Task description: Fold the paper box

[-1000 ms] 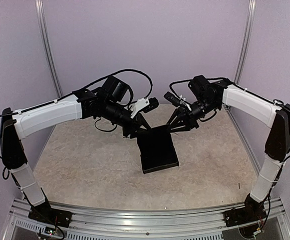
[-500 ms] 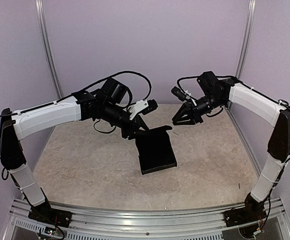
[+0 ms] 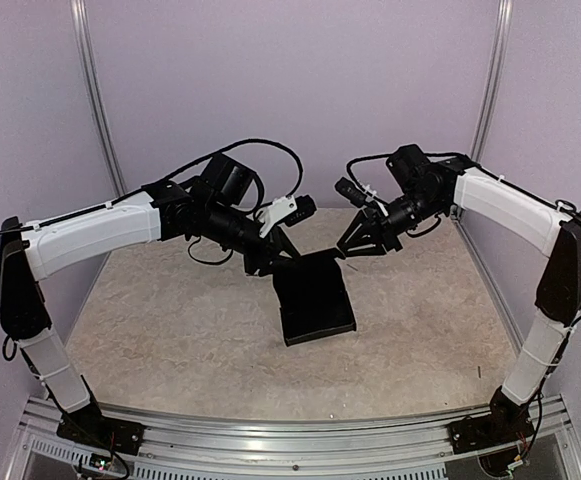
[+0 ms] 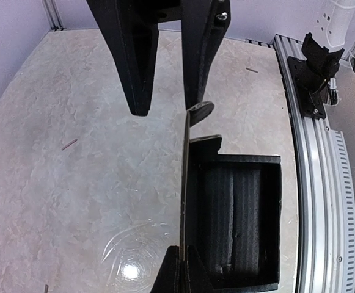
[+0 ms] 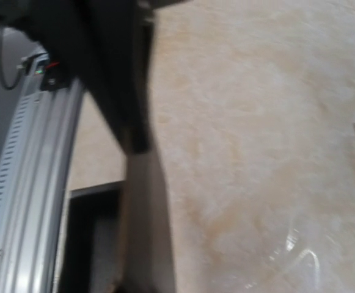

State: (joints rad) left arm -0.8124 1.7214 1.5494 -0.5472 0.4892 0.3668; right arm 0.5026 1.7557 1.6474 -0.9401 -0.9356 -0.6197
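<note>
Left wrist: left jaws parted beside paper box flap; right jaws parted.

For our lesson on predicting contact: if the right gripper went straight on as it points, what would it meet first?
Probably the far edge of the box, just ahead of the right gripper, though depth is unclear from above.

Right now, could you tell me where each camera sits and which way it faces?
Top external: above and behind the bases, facing down at the table; left arm and right arm show.
Left wrist: on the left arm, looking down past its own jaws at the box.
Right wrist: on the right arm, blurred, facing the table; a dark jaw shows.
Shared: all three see the box.
</note>
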